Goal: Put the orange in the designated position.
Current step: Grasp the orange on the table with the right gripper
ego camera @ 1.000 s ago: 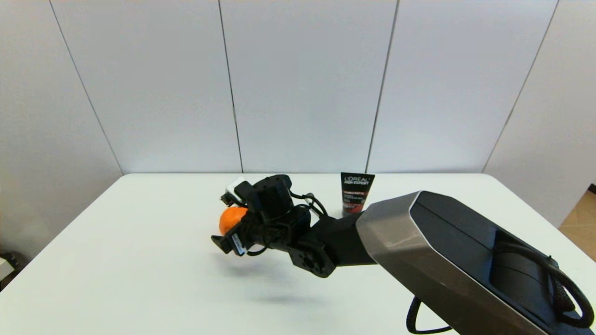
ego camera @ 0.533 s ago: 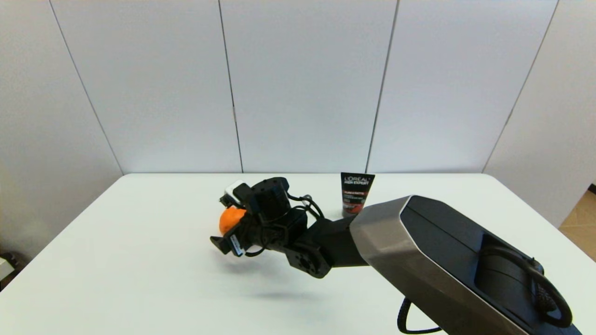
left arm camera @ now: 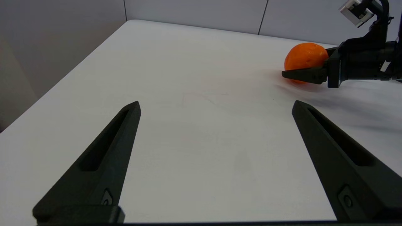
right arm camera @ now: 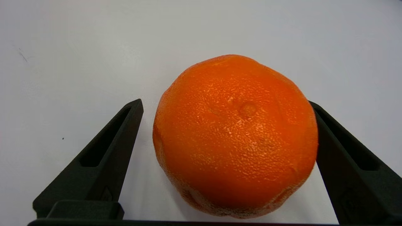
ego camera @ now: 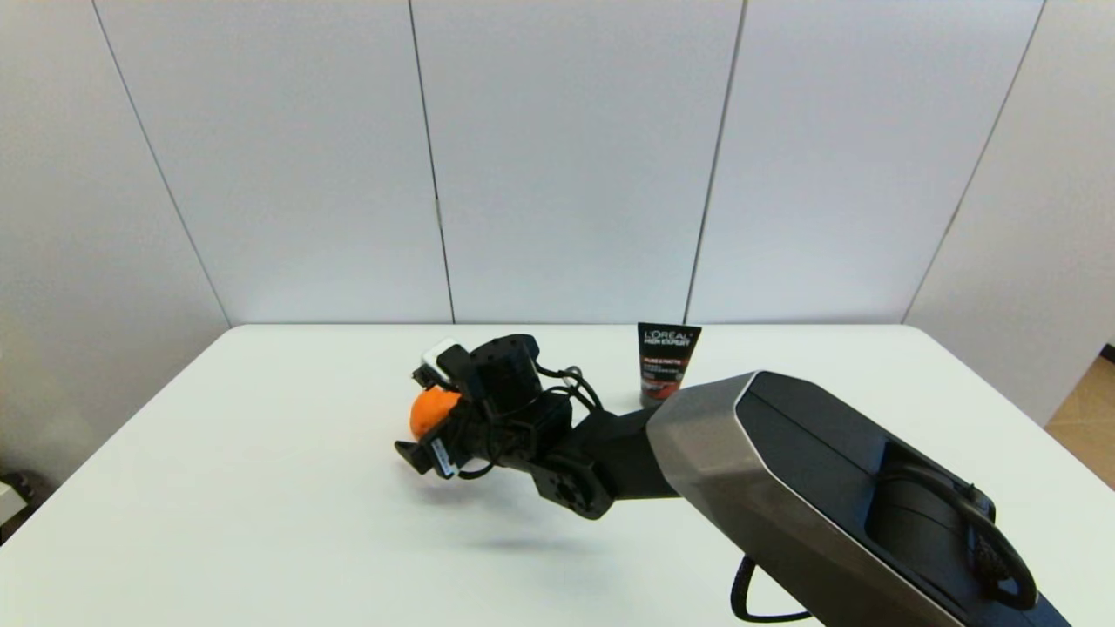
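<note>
Barely anything has shifted over the last second: the right arm's silver forearm has slid a little toward the orange, while the wrist and the fruit sit just where they were.

Out of the head view, the left gripper (left arm camera: 215, 106) is parked above the table (ego camera: 261, 488), well short of the orange, fingers spread wide and holding nothing.

On to the action. The right gripper (ego camera: 427, 418) reaches in from the tube's side, and the orange (ego camera: 429, 409) sits between its fingers. In the right wrist view the fingers (right arm camera: 106, 150) straddle the fruit (right arm camera: 235, 135), but they are spread: a strip of white table shows between one finger and the peel, and the other only just meets the skin. So this is no pinch. From the left wrist view the orange (left arm camera: 304, 61) appears to rest on the table, with a reddish glow under it and the right gripper's lower finger alongside.

Farther back, beyond the orange and toward the wall, the black tube (ego camera: 667, 360) stands upright, well apart.

My read: the orange is not yet grasped, and the right gripper is about to close on it. What comes next is to close the right gripper without nudging away a round fruit that would roll easily.
</note>
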